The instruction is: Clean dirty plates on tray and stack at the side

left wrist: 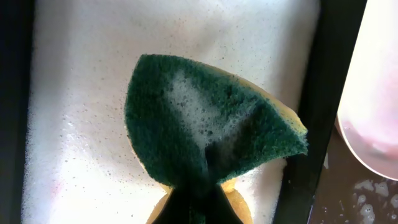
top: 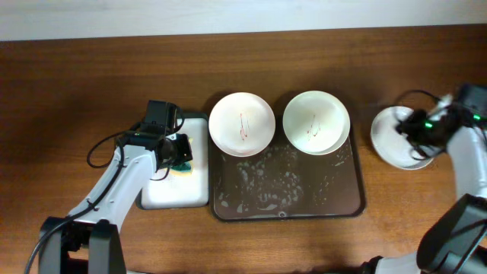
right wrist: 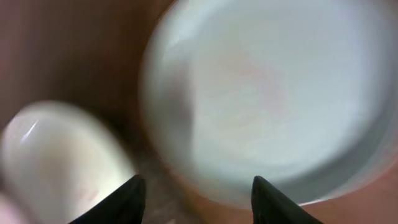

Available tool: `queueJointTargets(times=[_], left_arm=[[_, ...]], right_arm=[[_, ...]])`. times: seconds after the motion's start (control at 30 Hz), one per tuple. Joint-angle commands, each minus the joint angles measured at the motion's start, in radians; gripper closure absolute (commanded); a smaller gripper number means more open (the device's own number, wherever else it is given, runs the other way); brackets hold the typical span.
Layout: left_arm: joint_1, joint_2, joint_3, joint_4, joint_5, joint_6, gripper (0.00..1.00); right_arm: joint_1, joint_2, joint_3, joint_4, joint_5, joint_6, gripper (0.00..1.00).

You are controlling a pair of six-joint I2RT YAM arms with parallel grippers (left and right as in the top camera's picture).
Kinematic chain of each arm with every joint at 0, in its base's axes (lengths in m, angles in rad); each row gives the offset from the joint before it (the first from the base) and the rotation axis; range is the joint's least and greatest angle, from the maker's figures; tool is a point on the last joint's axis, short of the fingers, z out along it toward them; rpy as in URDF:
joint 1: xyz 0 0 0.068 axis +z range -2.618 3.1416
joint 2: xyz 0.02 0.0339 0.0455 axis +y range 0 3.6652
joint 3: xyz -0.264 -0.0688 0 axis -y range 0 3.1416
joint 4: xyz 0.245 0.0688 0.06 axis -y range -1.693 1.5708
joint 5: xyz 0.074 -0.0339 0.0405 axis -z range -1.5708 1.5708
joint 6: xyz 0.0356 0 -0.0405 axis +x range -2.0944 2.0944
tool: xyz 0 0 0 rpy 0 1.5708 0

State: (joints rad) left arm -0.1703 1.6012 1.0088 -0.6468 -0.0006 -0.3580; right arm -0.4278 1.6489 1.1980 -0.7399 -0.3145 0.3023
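Note:
Two plates with thin red smears, one (top: 242, 123) on the left and one (top: 316, 122) on the right, sit at the far end of the dark foam-flecked tray (top: 335, 199). A third plate (top: 388, 135) lies on the wooden table to the right of the tray. My right gripper (top: 417, 131) hovers over it. In the blurred right wrist view that gripper (right wrist: 199, 200) is open and empty above this pale plate (right wrist: 280, 87), with another plate (right wrist: 56, 158) at lower left. My left gripper (left wrist: 199, 208) is shut on a green and yellow sponge (left wrist: 205, 124).
The sponge hangs over a small white tray (top: 175, 190) covered in foam (left wrist: 74, 124), left of the dark tray. A plate's edge (left wrist: 373, 93) shows at the right of the left wrist view. Bare wooden table surrounds both trays.

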Motion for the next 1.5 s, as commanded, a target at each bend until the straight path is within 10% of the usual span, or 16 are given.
queueJointTargets(times=[0.0, 0.33, 0.53, 1.1, 1.47], left_arm=[[0.006, 0.005, 0.001, 0.002, -0.006, 0.016, 1.00], [0.006, 0.005, 0.001, 0.002, -0.006, 0.016, 1.00], [0.006, 0.005, 0.001, 0.001, -0.005, 0.016, 1.00], [0.006, 0.005, 0.001, -0.002, -0.003, 0.015, 1.00], [0.005, 0.005, 0.001, -0.002, -0.003, 0.015, 1.00]], right_arm=[[0.202, -0.010, 0.023, -0.006, -0.149, -0.171, 0.44], [0.648, 0.018, 0.137, 0.048, 0.059, -0.299, 0.36], [0.670, 0.208, 0.380, -0.031, 0.061, -0.337, 0.39], [0.744, 0.501, 0.382, 0.209, 0.080, -0.347, 0.49], [0.744, 0.501, 0.344, 0.196, 0.087, -0.347, 0.75]])
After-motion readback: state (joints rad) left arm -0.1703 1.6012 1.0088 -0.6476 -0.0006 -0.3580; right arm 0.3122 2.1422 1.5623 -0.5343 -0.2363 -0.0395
